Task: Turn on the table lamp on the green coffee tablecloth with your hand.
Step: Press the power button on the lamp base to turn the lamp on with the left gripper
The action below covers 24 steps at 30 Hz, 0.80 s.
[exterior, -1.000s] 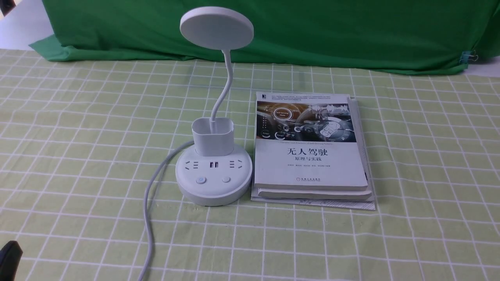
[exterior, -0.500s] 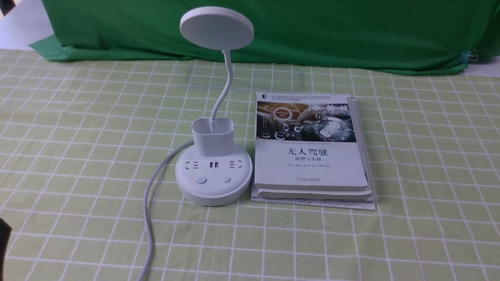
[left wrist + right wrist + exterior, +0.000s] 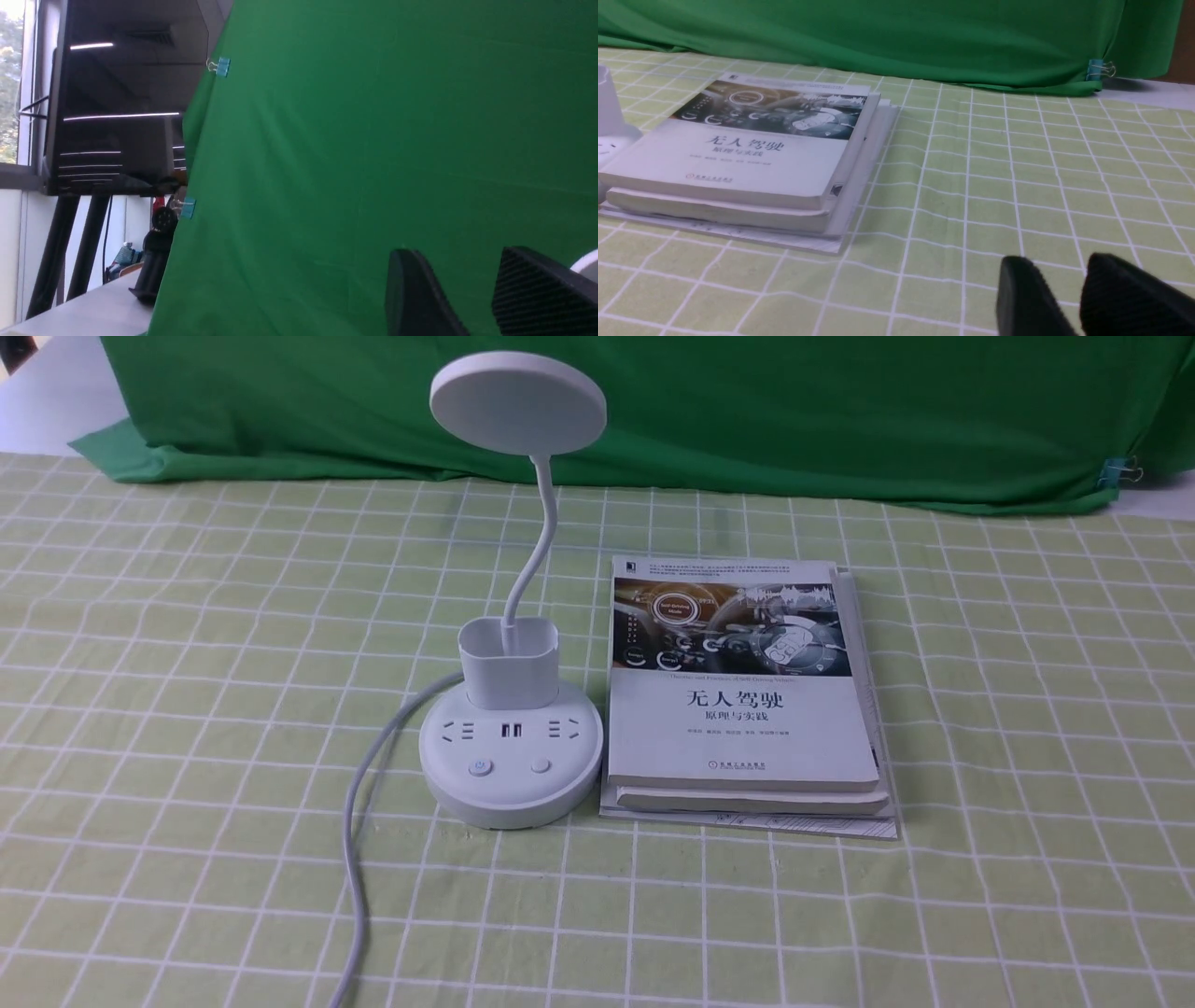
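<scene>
The white table lamp (image 3: 509, 775) stands on the green coffee tablecloth (image 3: 187, 663) at mid-table. Its disc head (image 3: 518, 403) is raised on a bent neck and looks unlit. Two buttons (image 3: 479, 767) sit on the front of the round base, and a white cord (image 3: 359, 821) runs toward the near edge. No arm shows in the front view. In the left wrist view my left gripper (image 3: 460, 256) is open, faces the green backdrop, and has the lamp head's edge (image 3: 587, 265) beside it. My right gripper (image 3: 1057, 261) is open by a narrow gap, low over the tablecloth (image 3: 1017, 163), right of the books.
A stack of books (image 3: 742, 691) lies right beside the lamp base, and it shows in the right wrist view (image 3: 752, 149) too. A dark green backdrop cloth (image 3: 747, 411) hangs along the far edge, held by a blue clip (image 3: 1116, 473).
The black left gripper tip at the lower left corner of the front view has drawn back out of frame. The lamp and books have not moved.
</scene>
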Available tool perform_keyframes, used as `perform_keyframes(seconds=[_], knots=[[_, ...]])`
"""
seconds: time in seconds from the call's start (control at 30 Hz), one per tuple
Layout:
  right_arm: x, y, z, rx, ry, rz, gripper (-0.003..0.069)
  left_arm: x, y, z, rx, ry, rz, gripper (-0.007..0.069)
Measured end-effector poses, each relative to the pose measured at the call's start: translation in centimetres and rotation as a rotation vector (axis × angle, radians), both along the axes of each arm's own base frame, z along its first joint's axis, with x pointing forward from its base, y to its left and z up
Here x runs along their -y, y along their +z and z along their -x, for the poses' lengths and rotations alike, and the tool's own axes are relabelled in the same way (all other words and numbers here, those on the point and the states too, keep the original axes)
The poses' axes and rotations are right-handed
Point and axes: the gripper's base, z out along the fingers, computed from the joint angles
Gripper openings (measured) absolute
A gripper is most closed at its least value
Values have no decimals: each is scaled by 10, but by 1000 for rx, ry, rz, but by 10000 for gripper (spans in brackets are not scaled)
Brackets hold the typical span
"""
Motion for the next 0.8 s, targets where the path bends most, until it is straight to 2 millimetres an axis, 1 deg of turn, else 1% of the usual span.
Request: perform_keyframes(seconds=[0.1,0.13,0.17,0.2,0.23,0.27,0.3,0.33,0.37,0.4,0.43,0.47,0.5,0.53,0.63,0.77,0.8], knots=[[0,0,0,0,0,0,245,0,35,-2,33,-6,7,237],[0,0,0,0,0,0,245,0,49,-3,38,-10,8,237],[0,0,0,0,0,0,245,0,53,-2,45,-10,8,237],[0,0,0,0,0,0,245,2,74,-8,9,-22,4,237],[0,0,0,0,0,0,245,2,87,-10,-5,-29,2,237],[0,0,0,0,0,0,245,3,98,-16,-49,-40,0,237],[0,0,0,0,0,0,245,3,99,-19,-68,-43,0,237],[0,0,0,0,0,0,245,5,109,-30,-174,-65,-3,237],[0,0,0,0,0,0,245,6,109,-34,-197,-67,-4,237],[0,0,0,0,0,0,245,8,108,-48,-322,-79,-26,237],[0,0,0,0,0,0,245,8,104,-57,-390,-80,-45,237],[0,0,0,0,0,0,245,8,102,-59,-411,-81,-50,237],[0,0,0,0,0,0,245,9,97,-67,-469,-79,-76,237],[0,0,0,0,0,0,245,9,87,-79,-559,-76,-112,237],[0,0,0,0,0,0,245,9,71,-100,-687,-81,-131,237],[0,0,0,0,0,0,245,11,49,-128,-820,-125,18,237],[0,0,0,0,0,0,245,11,49,-128,-821,-127,26,237]])
